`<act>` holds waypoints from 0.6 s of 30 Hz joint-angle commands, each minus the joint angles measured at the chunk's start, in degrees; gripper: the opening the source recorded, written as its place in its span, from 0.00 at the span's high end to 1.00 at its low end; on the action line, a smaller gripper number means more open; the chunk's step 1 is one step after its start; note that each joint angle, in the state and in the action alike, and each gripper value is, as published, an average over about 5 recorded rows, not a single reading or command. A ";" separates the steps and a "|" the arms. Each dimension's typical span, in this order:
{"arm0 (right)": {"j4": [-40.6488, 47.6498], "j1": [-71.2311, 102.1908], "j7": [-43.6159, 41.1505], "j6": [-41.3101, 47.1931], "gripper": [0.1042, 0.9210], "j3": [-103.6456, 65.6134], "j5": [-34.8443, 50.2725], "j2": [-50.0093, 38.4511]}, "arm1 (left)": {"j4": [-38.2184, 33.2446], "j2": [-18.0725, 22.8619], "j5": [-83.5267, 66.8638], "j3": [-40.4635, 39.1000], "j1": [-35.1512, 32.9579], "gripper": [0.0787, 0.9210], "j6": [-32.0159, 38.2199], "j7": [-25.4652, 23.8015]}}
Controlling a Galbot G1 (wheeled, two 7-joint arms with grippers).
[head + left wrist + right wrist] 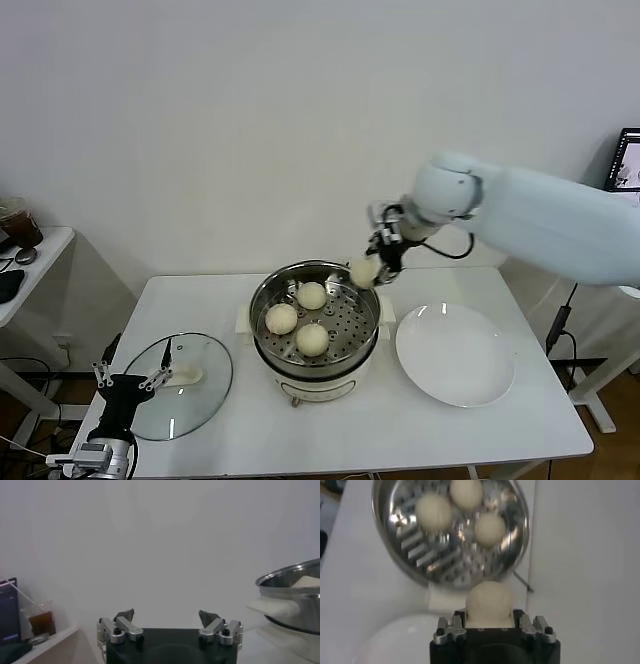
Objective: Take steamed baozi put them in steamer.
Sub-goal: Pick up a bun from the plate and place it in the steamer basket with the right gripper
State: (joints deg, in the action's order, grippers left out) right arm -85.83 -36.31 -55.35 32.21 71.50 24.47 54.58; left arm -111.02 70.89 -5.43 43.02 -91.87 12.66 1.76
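The shiny steel steamer (262,298) stands on its white base at the table's middle, with three cream baozi (311,295) on its perforated tray. My right gripper (370,266) is shut on a fourth baozi (363,271) and holds it above the steamer's far right rim. In the right wrist view that baozi (488,600) sits between the fingers, with the steamer (390,550) and its three buns beyond. My left gripper (128,381) is open and empty, held well above the table's front left; in its own view the steamer's rim (285,577) shows to one side.
A round glass lid (205,395) with a white handle lies on the table's front left, beside my left gripper. A white plate (455,353), bare, lies right of the steamer. A side table with a cup stands at far left.
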 commanded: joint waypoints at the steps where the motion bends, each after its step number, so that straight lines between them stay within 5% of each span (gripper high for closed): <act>1: 4.13 4.94 3.86 6.68 0.45 4.40 2.80 10.27 | -0.19 0.05 -0.08 0.32 -0.15 0.12 -0.03 0.01; 18: 11.42 12.11 3.26 4.33 0.44 1.04 -6.38 11.28 | -0.08 0.54 -0.38 0.95 -0.46 0.12 0.09 -0.01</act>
State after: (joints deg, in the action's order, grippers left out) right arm -77.59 -27.74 -52.78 35.88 73.19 21.14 63.85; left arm -111.15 71.45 -5.83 43.98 -92.30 12.72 1.76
